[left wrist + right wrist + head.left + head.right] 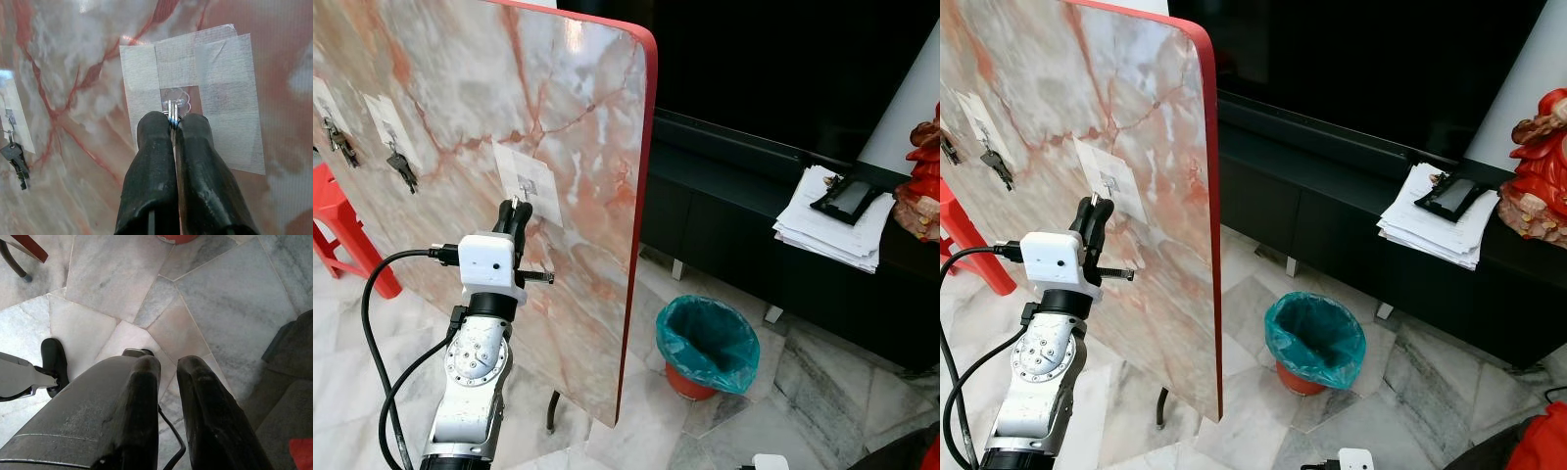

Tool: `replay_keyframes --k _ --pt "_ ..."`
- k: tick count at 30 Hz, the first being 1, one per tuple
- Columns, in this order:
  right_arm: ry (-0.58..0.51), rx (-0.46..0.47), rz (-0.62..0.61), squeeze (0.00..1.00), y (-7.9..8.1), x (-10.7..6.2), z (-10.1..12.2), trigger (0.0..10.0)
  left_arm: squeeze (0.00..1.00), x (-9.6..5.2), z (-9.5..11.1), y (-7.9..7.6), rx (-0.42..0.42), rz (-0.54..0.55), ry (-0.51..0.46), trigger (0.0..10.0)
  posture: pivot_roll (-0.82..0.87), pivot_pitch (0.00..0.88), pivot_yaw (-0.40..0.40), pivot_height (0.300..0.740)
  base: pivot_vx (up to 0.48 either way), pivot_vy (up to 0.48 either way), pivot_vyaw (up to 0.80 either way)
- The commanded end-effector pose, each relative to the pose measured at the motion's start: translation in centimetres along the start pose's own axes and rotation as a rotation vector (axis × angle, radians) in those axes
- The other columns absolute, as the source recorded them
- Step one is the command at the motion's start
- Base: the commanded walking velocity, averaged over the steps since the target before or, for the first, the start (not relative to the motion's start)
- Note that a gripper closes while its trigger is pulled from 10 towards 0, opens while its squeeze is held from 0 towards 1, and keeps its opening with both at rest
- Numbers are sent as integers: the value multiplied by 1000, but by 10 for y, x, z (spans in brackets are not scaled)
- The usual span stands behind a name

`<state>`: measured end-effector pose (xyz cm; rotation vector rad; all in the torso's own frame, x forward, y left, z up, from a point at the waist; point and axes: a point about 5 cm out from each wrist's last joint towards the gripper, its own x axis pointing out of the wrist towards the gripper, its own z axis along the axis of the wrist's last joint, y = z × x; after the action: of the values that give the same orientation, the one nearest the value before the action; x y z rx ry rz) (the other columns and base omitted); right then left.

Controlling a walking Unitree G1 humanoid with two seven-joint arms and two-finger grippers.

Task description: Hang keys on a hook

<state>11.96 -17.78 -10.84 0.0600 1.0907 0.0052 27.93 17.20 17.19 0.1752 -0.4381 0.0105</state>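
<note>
My left gripper is raised against the upright marble board, shut on a silver key ring. The ring's top sits right at a small clear hook, held on by a white tape patch; I cannot tell whether the ring is over the hook. The keys themselves are hidden behind the fingers. Two more tape patches further left each carry hanging keys. My right gripper hangs idle over the marble floor with a narrow gap between its fingers.
The board has a red edge and stands on thin legs. To its right are a teal-lined bin, a black cabinet with stacked papers and a red figurine. A red stool stands left.
</note>
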Motion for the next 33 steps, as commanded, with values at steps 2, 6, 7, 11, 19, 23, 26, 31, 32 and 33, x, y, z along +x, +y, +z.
replay_keyframes --k 2,6,7,11,19,23,26,31,32,33 --pt "33 2 1 0 0 -1 -9 10000 0 1 1 2 -14 19 2 10000 -50 30 -45 740 0 0 0" --pt "34 1 1 0 0 -1 -9 10000 0 1 0 3 -29 27 13 10000 -51 31 -45 740 0 0 0" --pt "34 0 1 0 0 -1 -9 10000 0 1 -1 3 -36 30 18 10000 -51 31 -45 740 0 0 0" --pt "35 -2 2 0 0 -1 -9 10000 0 3 -2 4 -52 37 24 10000 -51 32 -46 740 0 0 0" --pt "37 -6 0 0 0 -1 -9 10000 0 3 -5 1 -74 24 42 10000 -52 32 -48 740 0 0 0" --pt "39 -7 0 0 0 -1 -9 10000 0 3 -7 -2 -90 -1 63 10000 -52 32 -48 740 0 0 0" --pt "39 -8 0 0 0 -1 -9 10000 0 2 -8 -4 -93 -8 68 10000 -52 32 -48 740 0 0 0" --pt "39 -9 0 0 0 -1 -8 10000 0 2 -8 -4 -98 -8 70 10000 -51 33 -48 740 0 0 0" --pt "40 -9 0 0 0 -1 -8 10000 0 2 -8 -5 -98 -9 69 10000 -51 33 -48 740 0 0 0" --pt "40 -10 0 0 0 -1 -8 10000 0 2 -8 -5 -99 -10 70 10000 -51 33 -48 740 0 0 0"
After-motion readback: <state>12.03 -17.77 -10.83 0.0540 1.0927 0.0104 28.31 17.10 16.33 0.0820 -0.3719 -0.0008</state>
